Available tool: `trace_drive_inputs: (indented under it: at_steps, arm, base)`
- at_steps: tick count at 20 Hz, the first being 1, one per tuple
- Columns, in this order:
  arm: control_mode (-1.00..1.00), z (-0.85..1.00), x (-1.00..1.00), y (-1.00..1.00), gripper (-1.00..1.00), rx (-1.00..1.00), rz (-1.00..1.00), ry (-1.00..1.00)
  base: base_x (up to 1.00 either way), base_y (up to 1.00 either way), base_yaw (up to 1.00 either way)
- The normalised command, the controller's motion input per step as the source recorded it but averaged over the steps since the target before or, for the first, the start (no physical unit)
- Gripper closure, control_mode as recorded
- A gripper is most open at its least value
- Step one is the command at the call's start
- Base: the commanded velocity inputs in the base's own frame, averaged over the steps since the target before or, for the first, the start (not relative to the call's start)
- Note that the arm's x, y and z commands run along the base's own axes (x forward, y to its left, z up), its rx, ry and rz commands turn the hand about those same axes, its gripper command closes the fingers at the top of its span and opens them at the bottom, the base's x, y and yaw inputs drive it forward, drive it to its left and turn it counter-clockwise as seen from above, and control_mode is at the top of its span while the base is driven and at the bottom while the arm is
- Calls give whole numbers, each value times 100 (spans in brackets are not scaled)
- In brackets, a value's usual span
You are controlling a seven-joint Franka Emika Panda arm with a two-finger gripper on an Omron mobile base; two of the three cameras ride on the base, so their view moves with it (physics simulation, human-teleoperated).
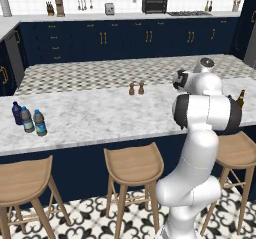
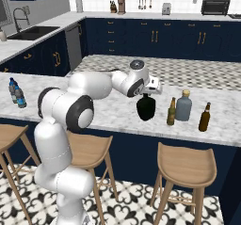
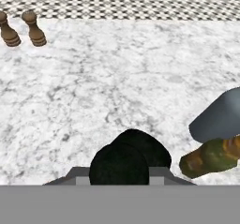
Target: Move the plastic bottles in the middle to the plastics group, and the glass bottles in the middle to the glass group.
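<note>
Carrying the round black bottle (image 2: 146,108) by its neck in my closed claw (image 2: 148,93), I have it beside the green bottle (image 2: 171,111) and grey-blue bottle (image 2: 183,105) at the marble surface (image 2: 117,111). Next: lower it upright, then release.

Home kitchen, marble island counter (image 1: 100,118), wooden bar stools (image 1: 134,165), navy cabinets (image 1: 125,38), toaster oven (image 1: 154,5)

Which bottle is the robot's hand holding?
The fat, round black bottle, gripped by its neck under the gripper. The olive-green, grey-blue and brown bottles stand free beside it.
</note>
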Motion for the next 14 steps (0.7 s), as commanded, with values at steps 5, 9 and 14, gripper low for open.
trace_drive_inputs:
  at_steps: [5,9,14]
  arm:
    - [-100,0,1,-41,100,0,0,-1]
    - [-100,0,21,-5,100,0,7,-6]
    - [-100,-16,13,0,100,0,14,-3]
  base:
    - [0,0,0]
    - [0,0,0]
    - [0,0,0]
